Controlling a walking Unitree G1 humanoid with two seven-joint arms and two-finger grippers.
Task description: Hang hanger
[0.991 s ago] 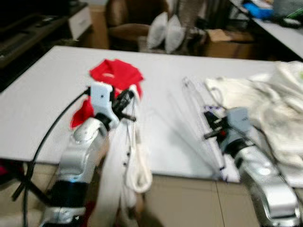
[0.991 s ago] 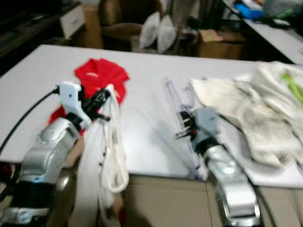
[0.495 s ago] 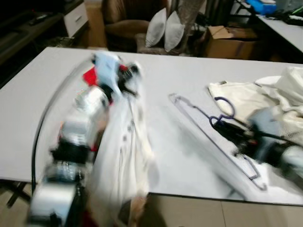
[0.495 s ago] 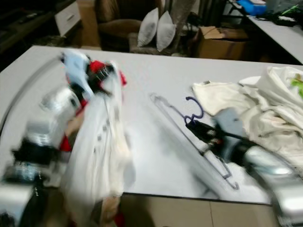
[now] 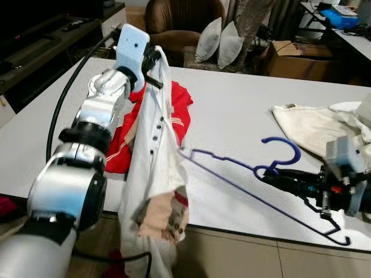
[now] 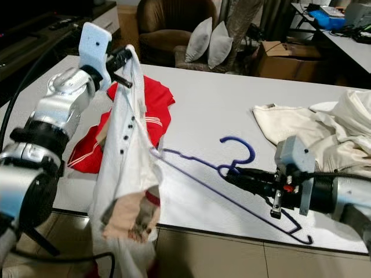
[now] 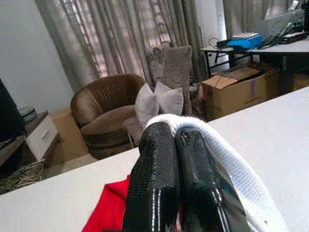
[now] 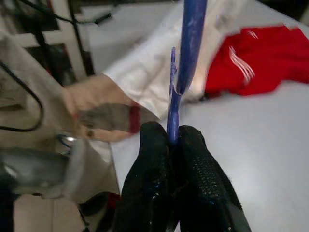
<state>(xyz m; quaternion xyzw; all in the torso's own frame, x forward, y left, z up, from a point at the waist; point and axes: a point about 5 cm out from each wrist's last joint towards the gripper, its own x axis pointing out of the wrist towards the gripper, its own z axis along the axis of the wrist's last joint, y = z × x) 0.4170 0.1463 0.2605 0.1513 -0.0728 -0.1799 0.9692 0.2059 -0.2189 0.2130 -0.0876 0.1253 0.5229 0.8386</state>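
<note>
The right gripper (image 8: 174,140) has its two black fingers (image 8: 153,164) pressed together on the blue hanger (image 8: 189,43), which runs straight away from the fingertips. Past the hanger hangs a white shirt (image 8: 145,72) with a tan patch and a red stripe near its lower edge. A red garment (image 8: 260,58) lies on the white table (image 8: 251,145) beyond it. A blurred silver shape, perhaps an arm (image 8: 43,166), sits low beside the shirt.

table (image 5: 232,116): shirt (image 5: 152,174) hangs off front-L edge | hanger (image 5: 255,185) R of it | tee (image 5: 148,130) behind shirt
</note>
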